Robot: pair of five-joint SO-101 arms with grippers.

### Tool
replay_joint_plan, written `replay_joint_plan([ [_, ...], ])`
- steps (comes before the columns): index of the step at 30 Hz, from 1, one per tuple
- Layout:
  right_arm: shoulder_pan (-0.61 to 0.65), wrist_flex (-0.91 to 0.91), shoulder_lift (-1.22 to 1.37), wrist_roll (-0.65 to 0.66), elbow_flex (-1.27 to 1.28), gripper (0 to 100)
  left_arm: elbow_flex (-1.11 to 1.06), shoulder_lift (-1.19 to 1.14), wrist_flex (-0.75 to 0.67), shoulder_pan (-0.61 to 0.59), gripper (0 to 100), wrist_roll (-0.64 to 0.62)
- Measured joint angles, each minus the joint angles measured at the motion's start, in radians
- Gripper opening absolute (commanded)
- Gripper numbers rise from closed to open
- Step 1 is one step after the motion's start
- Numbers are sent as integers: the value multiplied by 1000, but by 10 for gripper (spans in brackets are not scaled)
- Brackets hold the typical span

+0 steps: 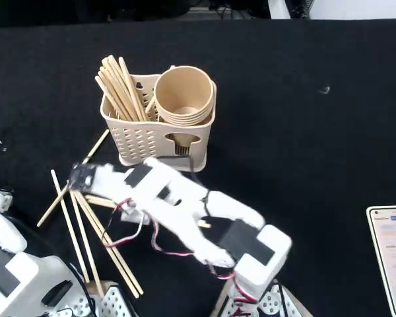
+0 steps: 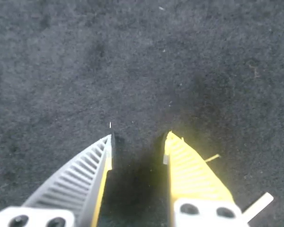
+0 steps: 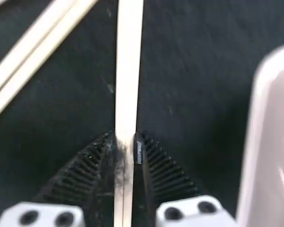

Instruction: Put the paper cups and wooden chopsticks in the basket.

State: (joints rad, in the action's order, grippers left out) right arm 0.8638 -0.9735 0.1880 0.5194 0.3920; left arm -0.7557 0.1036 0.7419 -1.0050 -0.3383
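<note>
Item: cream slotted basket (image 1: 148, 142), standing on the black desk (image 1: 317, 165) left of centre, toward the far side. Contents, right compartment: stack of paper cups (image 1: 185, 96), upright, mouths up. Contents, left compartment: bundle of wooden chopsticks (image 1: 122, 89), leaning left and rising above the rim. Item: loose chopsticks (image 1: 107, 241), several, lying flat on the desk near and left of the basket, fanned and partly crossing. Item: right arm, reaching from the near edge at centre across to the left, its right pincer (image 3: 125, 144) low over the desk just near the basket's left corner, clamped on two chopsticks side by side that run straight out between the tips; the basket wall lies just beside it and two more chopsticks lie at a slant farther out. Item: left arm, folded at the near left corner, its left pincer (image 2: 137, 142) held apart with nothing between the tips, pointing down at bare desk. Item: phone (image 1: 391, 257), screen lit, flat at the near right edge, well apart from the basket.
</note>
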Motion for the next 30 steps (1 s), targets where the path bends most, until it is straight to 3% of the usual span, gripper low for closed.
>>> replay_joint_plan([
  [8,-55,-112,-460,-44,81,11,0,0,0,0,180,0],
  [15,-61,-41,-937,-167,107,11,0,0,0,0,180,0],
  [19,-61,181,-1168,-183,196,11,0,0,0,0,180,0],
  [23,-60,516,-1249,-192,347,11,0,0,0,0,180,0],
  [30,-133,1017,-1200,-404,453,11,0,0,0,0,180,0],
])
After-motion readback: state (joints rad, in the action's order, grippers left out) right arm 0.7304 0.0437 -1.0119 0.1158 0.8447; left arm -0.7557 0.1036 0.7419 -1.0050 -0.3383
